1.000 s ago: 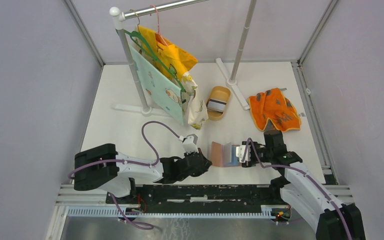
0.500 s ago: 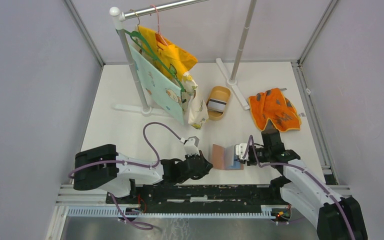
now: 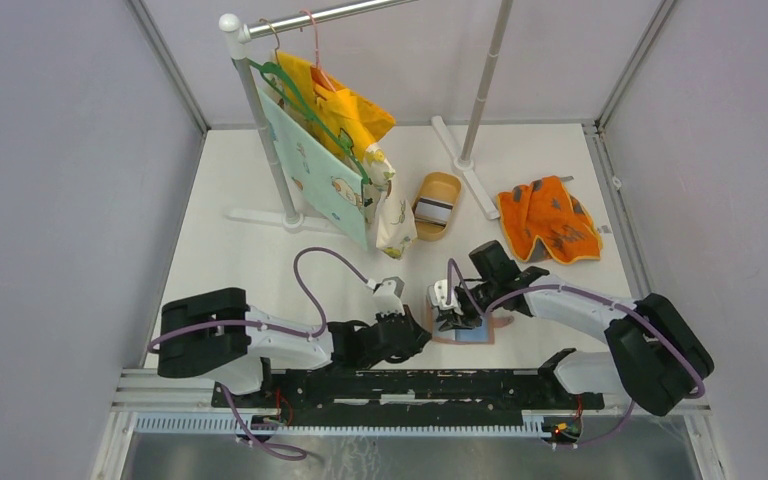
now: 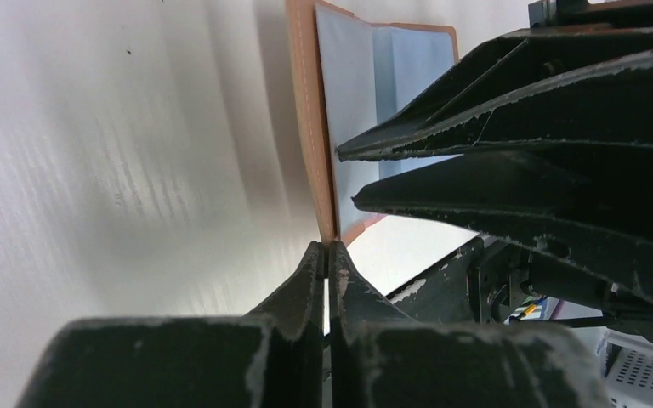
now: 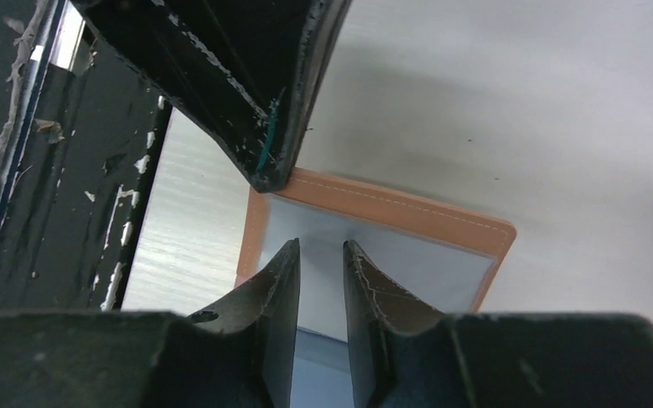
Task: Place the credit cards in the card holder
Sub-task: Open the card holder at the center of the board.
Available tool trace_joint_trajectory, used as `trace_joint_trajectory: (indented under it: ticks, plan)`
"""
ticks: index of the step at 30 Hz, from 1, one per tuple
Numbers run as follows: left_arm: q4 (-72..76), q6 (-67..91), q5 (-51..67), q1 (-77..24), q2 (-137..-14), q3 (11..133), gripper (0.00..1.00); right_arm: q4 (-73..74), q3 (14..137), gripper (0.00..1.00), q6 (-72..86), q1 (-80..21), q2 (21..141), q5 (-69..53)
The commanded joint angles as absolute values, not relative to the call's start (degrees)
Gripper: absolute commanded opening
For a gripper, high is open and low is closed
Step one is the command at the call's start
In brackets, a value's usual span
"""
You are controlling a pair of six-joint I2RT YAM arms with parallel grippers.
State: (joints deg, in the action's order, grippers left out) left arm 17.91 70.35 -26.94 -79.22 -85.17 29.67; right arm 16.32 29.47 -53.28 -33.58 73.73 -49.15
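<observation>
Here the card holder (image 3: 472, 335) lies open on the counter (image 3: 260, 260), lower centre of the overhead view. The left end effector (image 4: 327, 248), closed, sits just by its edge, not holding it. The right end effector (image 5: 320, 251) hovers narrowed over the blue-grey pocket (image 5: 442, 272); whether it grips anything I cannot tell.

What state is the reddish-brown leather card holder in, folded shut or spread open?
Spread open: the reddish-brown leather card holder shows its grey-blue inner pockets exposed inside the stitched brown border.
</observation>
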Motion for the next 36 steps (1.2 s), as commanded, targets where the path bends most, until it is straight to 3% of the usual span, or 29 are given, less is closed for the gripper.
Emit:
trace_joint_trajectory:
  ticks: [1, 4, 10, 14, 17, 29, 36]
  plan:
    - [22.7, 74.2, -27.9, -80.4, -86.4, 30.2, 0.08, 16.1, 29.5, 0.32, -52.8, -35.2, 72.2, -46.9]
    - [20.7, 74.0, -29.2, -81.6, -85.4, 30.6, 0.2, 14.9, 28.7, 0.39, -51.7, -34.9, 70.1, -43.3]
    - [5.7, 72.7, -38.1, -88.4, -78.8, 34.8, 0.53, 19.1, 28.4, 0.4, -56.5, -33.9, 69.5, -43.1]
    - [0.6, 67.0, -40.7, -92.4, -75.9, 38.1, 0.6, 24.6, 29.5, 0.41, -61.9, -32.6, 68.4, -46.8]
    - [0.7, 62.0, -39.2, -92.8, -76.7, 41.2, 0.59, 28.1, 30.6, 0.4, -64.6, -31.2, 67.4, -49.0]
    - [15.2, 48.2, -36.7, -89.7, -80.6, 43.7, 0.34, 23.1, 28.0, 0.39, -60.7, -27.5, 65.9, -49.0]
    - [26.6, 40.8, -33.3, -86.7, -84.7, 41.5, 0.2, 14.1, 27.6, 0.24, -47.1, -26.6, 67.5, -50.5]
